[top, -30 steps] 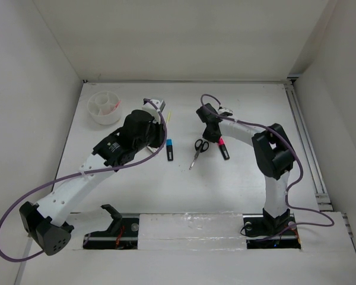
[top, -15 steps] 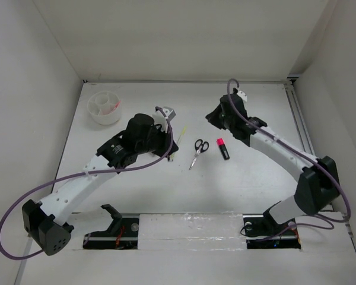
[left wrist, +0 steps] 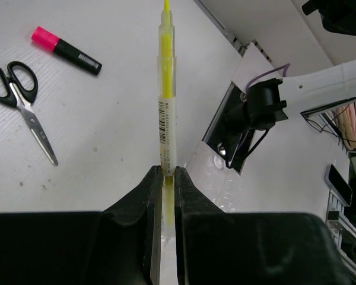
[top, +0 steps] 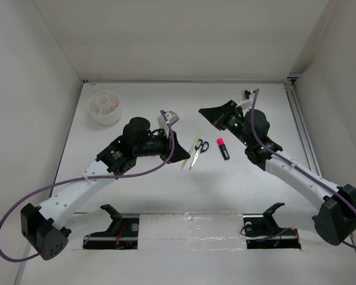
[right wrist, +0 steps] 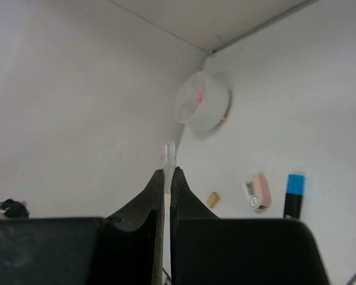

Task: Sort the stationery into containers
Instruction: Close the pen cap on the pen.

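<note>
Swung rightward since a second ago, the yellow stick (left wrist: 166, 107) hangs above the bench (top: 225, 190), just beside the scissors (top: 197, 151) in the overhead view. The left fingers (left wrist: 155, 181) are pinched tight on its near end (a barcode label shows just past them). A pink-capped marker (top: 223, 148) lies right of the scissors. The right fingers (right wrist: 158, 184), also moved, are nearly closed on a thin clear piece (right wrist: 168, 148). The white cup (top: 107, 117) sits well apart, far left.

1. Your right gripper (right wrist: 167, 173) pinches a small clear piece (right wrist: 167, 148).
2. You see the white cup (right wrist: 203, 110) far off, with something pink inside.
3. The tan eraser (right wrist: 212, 199), white-pink piece (right wrist: 258, 193) and blue-capped marker (right wrist: 294, 197) lie near each other on the table (right wrist: 320, 119).
</note>
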Action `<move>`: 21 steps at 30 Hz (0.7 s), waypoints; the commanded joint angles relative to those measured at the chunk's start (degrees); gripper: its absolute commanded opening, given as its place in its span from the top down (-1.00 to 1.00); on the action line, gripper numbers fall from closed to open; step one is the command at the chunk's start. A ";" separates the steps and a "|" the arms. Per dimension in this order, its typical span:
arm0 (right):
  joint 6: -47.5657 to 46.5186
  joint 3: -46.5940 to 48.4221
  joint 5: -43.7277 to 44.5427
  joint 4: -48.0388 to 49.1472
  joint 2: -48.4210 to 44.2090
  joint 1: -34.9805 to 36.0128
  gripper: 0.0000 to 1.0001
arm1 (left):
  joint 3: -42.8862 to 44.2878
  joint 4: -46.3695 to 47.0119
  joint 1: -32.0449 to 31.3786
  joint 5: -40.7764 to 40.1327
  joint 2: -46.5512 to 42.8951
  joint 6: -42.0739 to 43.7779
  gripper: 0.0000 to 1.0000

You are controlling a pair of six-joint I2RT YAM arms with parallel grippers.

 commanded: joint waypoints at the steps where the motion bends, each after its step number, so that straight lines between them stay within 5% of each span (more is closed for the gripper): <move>1: 2.02 -1.28 -3.06 9.67 -3.64 0.44 1.00 | -0.21 4.95 0.13 3.75 -1.04 -0.97 1.00; 21: 4.48 -7.69 -1.31 11.08 -11.55 2.11 1.00 | -1.44 15.23 0.13 -0.65 -2.54 -6.51 1.00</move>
